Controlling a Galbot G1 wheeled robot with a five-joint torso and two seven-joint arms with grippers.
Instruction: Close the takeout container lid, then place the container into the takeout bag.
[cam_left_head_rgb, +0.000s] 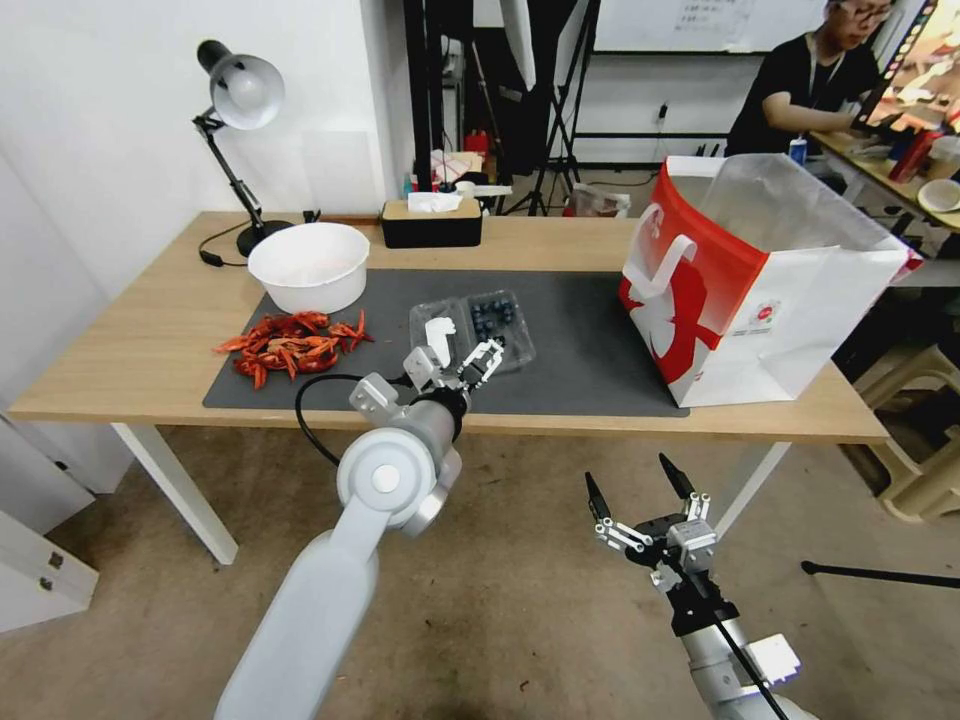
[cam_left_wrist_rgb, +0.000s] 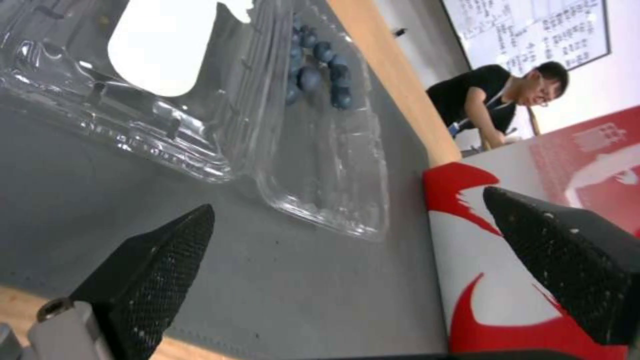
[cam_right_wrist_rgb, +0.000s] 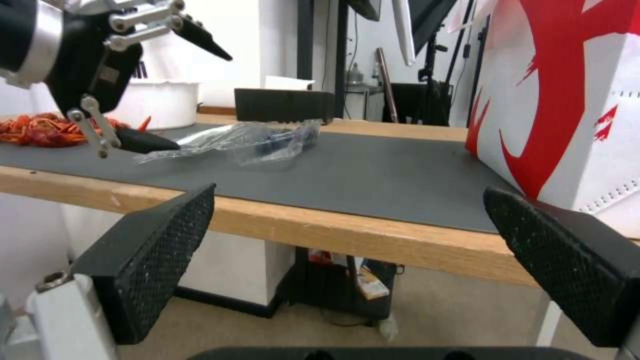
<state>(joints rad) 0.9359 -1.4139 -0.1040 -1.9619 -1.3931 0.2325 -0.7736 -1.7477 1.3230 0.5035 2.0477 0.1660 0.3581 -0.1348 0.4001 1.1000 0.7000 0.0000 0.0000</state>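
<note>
The takeout container (cam_left_head_rgb: 472, 328) lies open and flat on the grey mat (cam_left_head_rgb: 590, 345), with dark blue berries (cam_left_wrist_rgb: 320, 75) in the half nearer the bag. Its lid (cam_left_head_rgb: 440, 332) is the other half, white label (cam_left_wrist_rgb: 167, 45) up. My left gripper (cam_left_head_rgb: 458, 352) hovers open just over the container's near edge; in the left wrist view its fingertips (cam_left_wrist_rgb: 193, 230) spread wide before the container (cam_left_wrist_rgb: 313, 165). The red and white takeout bag (cam_left_head_rgb: 760, 280) stands upright at the mat's right end. My right gripper (cam_left_head_rgb: 628, 472) hangs open below the table's front edge, apart from everything.
A white bowl (cam_left_head_rgb: 308, 265) and a heap of red crayfish (cam_left_head_rgb: 295, 345) sit at the mat's left. A black tissue box (cam_left_head_rgb: 432, 222) and a desk lamp (cam_left_head_rgb: 240, 100) stand at the back. The wooden table edge (cam_right_wrist_rgb: 333, 230) runs in front of the right gripper.
</note>
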